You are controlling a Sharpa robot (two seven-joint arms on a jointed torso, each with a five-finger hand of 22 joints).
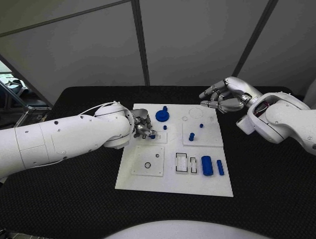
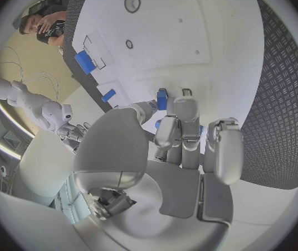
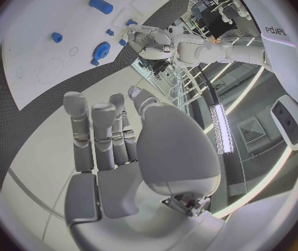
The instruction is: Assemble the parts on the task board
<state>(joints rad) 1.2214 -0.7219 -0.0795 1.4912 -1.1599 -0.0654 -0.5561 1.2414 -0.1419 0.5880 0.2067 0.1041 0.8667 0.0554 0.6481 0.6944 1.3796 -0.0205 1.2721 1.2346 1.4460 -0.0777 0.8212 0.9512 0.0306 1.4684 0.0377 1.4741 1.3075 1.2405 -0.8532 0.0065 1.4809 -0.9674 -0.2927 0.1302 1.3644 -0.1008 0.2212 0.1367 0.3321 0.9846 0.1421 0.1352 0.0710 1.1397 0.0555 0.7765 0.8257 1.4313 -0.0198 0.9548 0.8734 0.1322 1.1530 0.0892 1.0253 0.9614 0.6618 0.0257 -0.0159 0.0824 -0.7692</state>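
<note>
A: Look at the fingers (image 2: 168, 131) of the left hand (image 1: 142, 127). What do they have?

B: They pinch a small blue peg (image 2: 162, 99). The peg's tip points down at the white task board (image 1: 151, 181), right by its left edge.

A: And the fingers of the right hand (image 1: 226, 95)?

B: They are curled a little but spread apart. They grasp nothing. That hand hangs in the air over the far right corner of the board.

A: What sits on the board near the left hand?

B: Just past it, on the far side, is a blue round gear (image 1: 163, 116) with a little post sticking up. To the right, in the middle of the board, a short blue peg (image 1: 192, 136) stands up. A smaller blue stub (image 1: 200, 126) stands a bit farther back.

A: What about the near side?

B: On the near right lie a fat blue cylinder (image 1: 207, 165) and a thin blue bar (image 1: 221, 167), side by side. Just left of them are two narrow slots (image 1: 182, 162) with dark edges. On the near left is a clear square plate (image 1: 148, 161) with a small ring on it.

A: What is under it all?

B: A black table (image 1: 72, 199).
</note>
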